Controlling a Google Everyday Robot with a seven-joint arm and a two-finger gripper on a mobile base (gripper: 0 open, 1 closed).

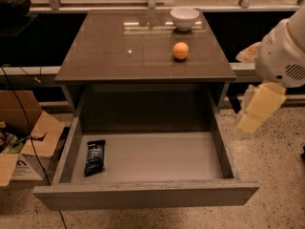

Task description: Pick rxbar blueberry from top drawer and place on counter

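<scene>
Grey top drawer (143, 197) stands open, rxbar blueberry (95, 157) unpicked at seven o'clock, gripper (257, 111) off at three o'clock, wide open and empty.

The counter (119, 51) carries a white bowl (184, 18) at its far edge, towards the right corner, and an orange ball (180, 50) nearer, on the right half. The gripper (255, 113) hangs beyond the right edge

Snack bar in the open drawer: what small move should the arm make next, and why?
Probably swing the pincer left, over the drawer: it hangs outside the right wall, while the snack bar lies untouched at the drawer's left end.
</scene>
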